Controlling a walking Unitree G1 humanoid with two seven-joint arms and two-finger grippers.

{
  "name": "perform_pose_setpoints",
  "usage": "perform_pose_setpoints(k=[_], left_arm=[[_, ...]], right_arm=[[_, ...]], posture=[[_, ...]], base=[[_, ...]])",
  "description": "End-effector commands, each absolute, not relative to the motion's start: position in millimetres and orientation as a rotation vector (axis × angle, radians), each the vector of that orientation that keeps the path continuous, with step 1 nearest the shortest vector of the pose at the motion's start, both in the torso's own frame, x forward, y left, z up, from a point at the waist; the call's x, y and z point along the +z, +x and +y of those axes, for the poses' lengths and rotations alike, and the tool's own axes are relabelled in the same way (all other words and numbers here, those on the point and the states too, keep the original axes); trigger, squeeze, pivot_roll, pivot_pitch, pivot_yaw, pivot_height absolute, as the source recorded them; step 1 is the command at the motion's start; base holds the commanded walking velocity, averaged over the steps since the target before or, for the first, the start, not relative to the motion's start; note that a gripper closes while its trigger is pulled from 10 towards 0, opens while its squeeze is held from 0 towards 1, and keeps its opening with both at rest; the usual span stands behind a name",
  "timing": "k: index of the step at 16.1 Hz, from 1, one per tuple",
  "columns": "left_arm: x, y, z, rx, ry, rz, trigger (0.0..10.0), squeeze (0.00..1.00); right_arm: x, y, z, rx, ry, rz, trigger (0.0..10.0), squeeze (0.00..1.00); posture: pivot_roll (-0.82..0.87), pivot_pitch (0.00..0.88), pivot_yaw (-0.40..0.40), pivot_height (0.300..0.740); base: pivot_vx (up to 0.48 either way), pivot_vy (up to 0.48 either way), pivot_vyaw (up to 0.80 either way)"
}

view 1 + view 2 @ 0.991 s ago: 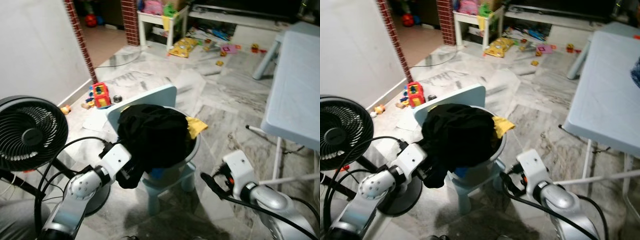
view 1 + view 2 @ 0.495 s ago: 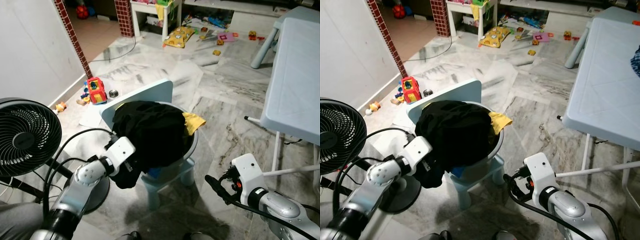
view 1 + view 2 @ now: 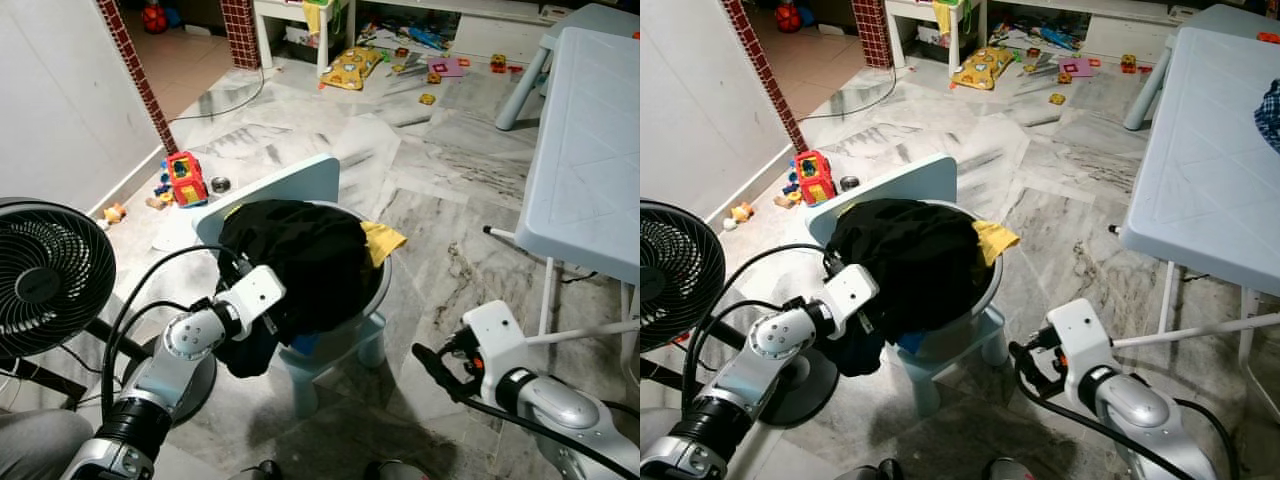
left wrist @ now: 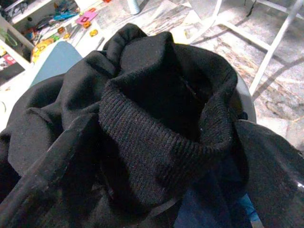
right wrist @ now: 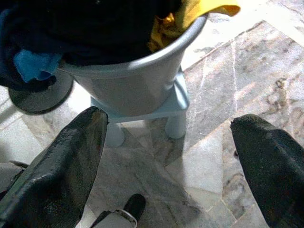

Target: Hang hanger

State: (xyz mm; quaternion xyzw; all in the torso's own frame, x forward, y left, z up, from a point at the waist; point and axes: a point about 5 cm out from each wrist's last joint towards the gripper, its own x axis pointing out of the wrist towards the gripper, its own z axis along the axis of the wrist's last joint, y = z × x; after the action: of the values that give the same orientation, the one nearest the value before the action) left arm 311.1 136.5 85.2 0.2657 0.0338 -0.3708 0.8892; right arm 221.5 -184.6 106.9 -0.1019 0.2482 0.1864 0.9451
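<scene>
Black garment (image 3: 300,262) between the fingers, not yet gripped, left gripper (image 3: 262,335) jaws open.

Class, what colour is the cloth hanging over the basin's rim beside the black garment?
Yellow cloth, clearest in the right wrist view.

Grey-veined marble floor (image 3: 440,190) runs back to a brick pillar (image 3: 128,60) beside a white wall (image 3: 50,110). Toys (image 3: 362,66) litter the far floor by a low white shelf (image 3: 300,18). A pale blue table (image 3: 590,150) stands to one side, a black fan (image 3: 45,280) opposite.
</scene>
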Motion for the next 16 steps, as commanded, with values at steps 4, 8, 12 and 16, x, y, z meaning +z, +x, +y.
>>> perform_pose_setpoints(k=[4,8,12,16], left_arm=[[75.8,305.2,138.6,-0.827,0.606,0.124,10.0,0.96],[74.2,302.5,141.0,-0.915,0.676,0.158,10.0,0.00],[72.4,303.0,154.2,-0.934,0.736,0.201,10.0,0.00],[72.6,306.7,159.4,-1.008,0.872,0.194,10.0,0.00]], right_arm=[[105.2,226.3,-178.8,0.393,-0.209,0.497,10.0,0.00],[106.3,229.3,-180.5,0.387,-0.218,0.489,10.0,0.00],[105.6,231.3,-176.9,0.393,-0.217,0.485,10.0,0.00],[106.3,234.2,-173.3,0.406,-0.223,0.475,10.0,0.00]], posture=[[-0.26,0.171,0.049,0.740],[-0.26,0.170,0.053,0.740],[-0.25,0.173,0.052,0.740],[-0.25,0.170,0.048,0.740]], base=[[0.000,0.000,0.00],[0.000,0.000,0.00],[0.000,0.000,0.00],[0.000,0.000,0.00]])
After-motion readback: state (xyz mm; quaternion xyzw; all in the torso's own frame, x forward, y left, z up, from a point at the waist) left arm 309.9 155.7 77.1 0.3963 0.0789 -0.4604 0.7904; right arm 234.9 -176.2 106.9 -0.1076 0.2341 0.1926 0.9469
